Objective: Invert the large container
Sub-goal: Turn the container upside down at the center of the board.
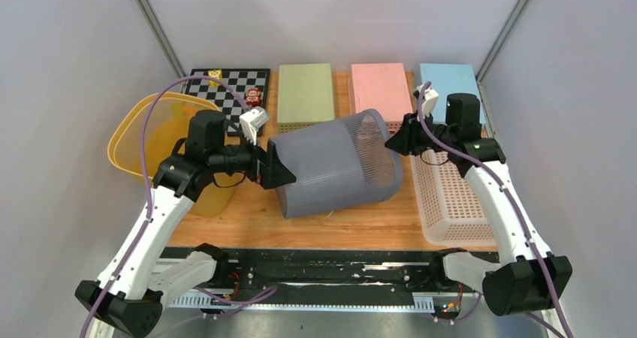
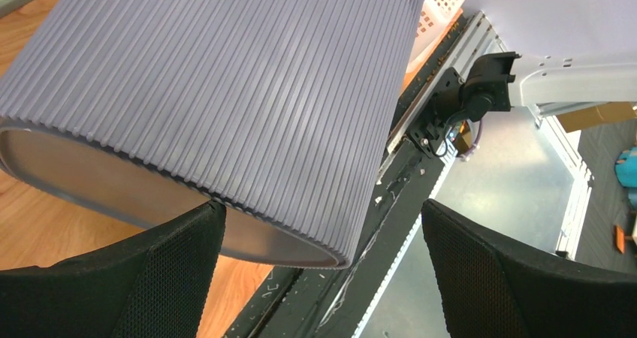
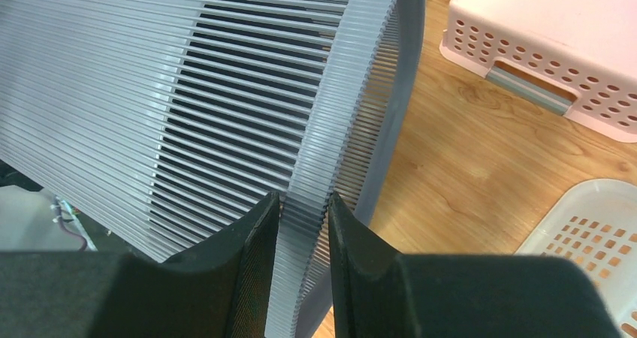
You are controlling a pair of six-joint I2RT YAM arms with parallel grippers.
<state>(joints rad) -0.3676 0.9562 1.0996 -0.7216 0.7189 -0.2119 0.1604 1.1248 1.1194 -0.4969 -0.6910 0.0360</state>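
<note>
Partly behind right claw (image 3: 303, 225), container rim (image 3: 354, 75)

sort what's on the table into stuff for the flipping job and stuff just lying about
Job:
grey container, lying on its side
right gripper, pinching its rim
left gripper, open by its base

Lying about:
yellow bin
chessboard
green basket
pink basket
blue basket
white basket

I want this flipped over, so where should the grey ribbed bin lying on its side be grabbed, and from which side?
Pinch the thin open rim of the grey ribbed bin from the right, one finger inside the wall, one outside. Its mouth faces right, and the body looks too wide to span. The right gripper is clamped there exactly so.
</note>
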